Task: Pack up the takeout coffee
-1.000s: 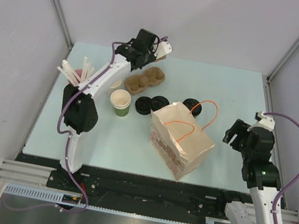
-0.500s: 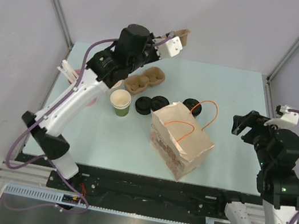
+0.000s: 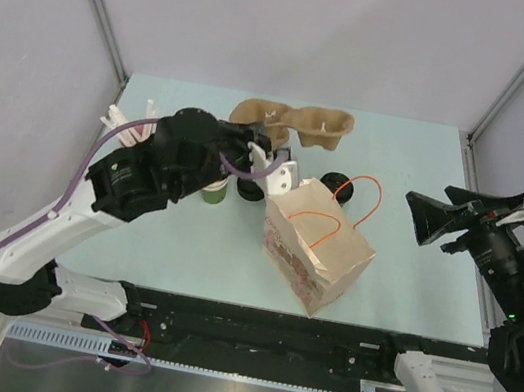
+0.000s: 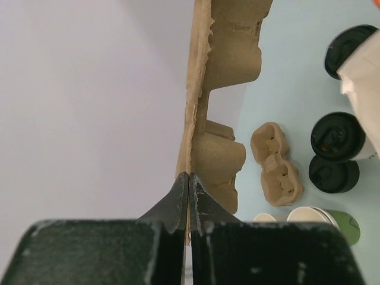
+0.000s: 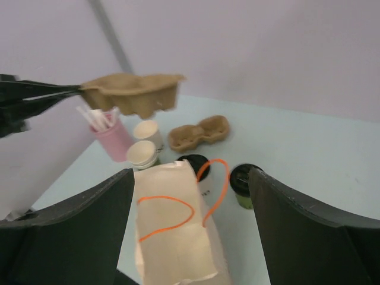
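From above, we find the left arm (image 3: pixel 148 181) masking the pink straw cup, the paper bag (image 3: pixel 318 252) half-hiding one black-lidded cup (image 3: pixel 335 190).

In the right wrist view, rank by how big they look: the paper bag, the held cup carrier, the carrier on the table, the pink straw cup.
Paper bag: largest.
Held carrier: next.
Carrier on the table: smaller, perhaps only because it lies farther off.
Pink straw cup: smallest, narrowly.

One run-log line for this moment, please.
left gripper: shut on brown pulp cup carrier, held aloft | right gripper: open, apart from brown paper bag | green-sided black-lidded paper cup: on table, unpacked
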Controlling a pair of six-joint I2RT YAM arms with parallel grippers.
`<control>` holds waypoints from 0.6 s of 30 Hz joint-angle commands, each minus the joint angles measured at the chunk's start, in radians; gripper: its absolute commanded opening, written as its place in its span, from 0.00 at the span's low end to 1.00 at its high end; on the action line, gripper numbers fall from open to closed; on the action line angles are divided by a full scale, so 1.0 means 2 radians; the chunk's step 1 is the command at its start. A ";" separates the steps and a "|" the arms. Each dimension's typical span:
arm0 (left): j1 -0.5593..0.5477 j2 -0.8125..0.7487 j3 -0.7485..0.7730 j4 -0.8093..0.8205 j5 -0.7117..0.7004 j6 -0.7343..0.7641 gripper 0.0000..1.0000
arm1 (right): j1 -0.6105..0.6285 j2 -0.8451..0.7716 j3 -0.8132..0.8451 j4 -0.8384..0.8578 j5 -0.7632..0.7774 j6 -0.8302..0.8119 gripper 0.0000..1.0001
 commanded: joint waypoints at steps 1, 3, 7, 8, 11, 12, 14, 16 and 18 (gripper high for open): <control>-0.041 -0.054 -0.051 0.007 -0.021 0.099 0.00 | -0.001 0.036 0.078 -0.020 -0.187 -0.043 0.83; -0.067 -0.075 -0.070 0.007 -0.032 0.124 0.00 | -0.001 0.054 0.100 -0.017 -0.223 -0.063 0.84; -0.125 -0.102 -0.101 0.009 -0.041 0.150 0.00 | -0.001 0.080 0.108 0.025 -0.314 -0.095 0.83; -0.136 -0.116 -0.107 0.010 -0.041 0.154 0.01 | -0.001 0.093 0.111 0.031 -0.331 -0.100 0.83; -0.181 -0.133 -0.131 0.015 -0.046 0.181 0.00 | 0.000 0.114 0.121 0.046 -0.420 -0.132 0.81; -0.190 -0.142 -0.136 0.017 -0.045 0.195 0.00 | -0.001 0.121 0.122 0.052 -0.443 -0.140 0.81; -0.217 -0.150 -0.149 0.019 -0.038 0.204 0.00 | 0.000 0.126 0.122 0.065 -0.487 -0.169 0.81; -0.244 -0.157 -0.160 0.020 -0.037 0.215 0.01 | -0.001 0.128 0.114 0.080 -0.520 -0.189 0.79; -0.261 -0.159 -0.170 0.023 -0.037 0.224 0.01 | 0.000 0.134 0.103 0.120 -0.550 -0.180 0.77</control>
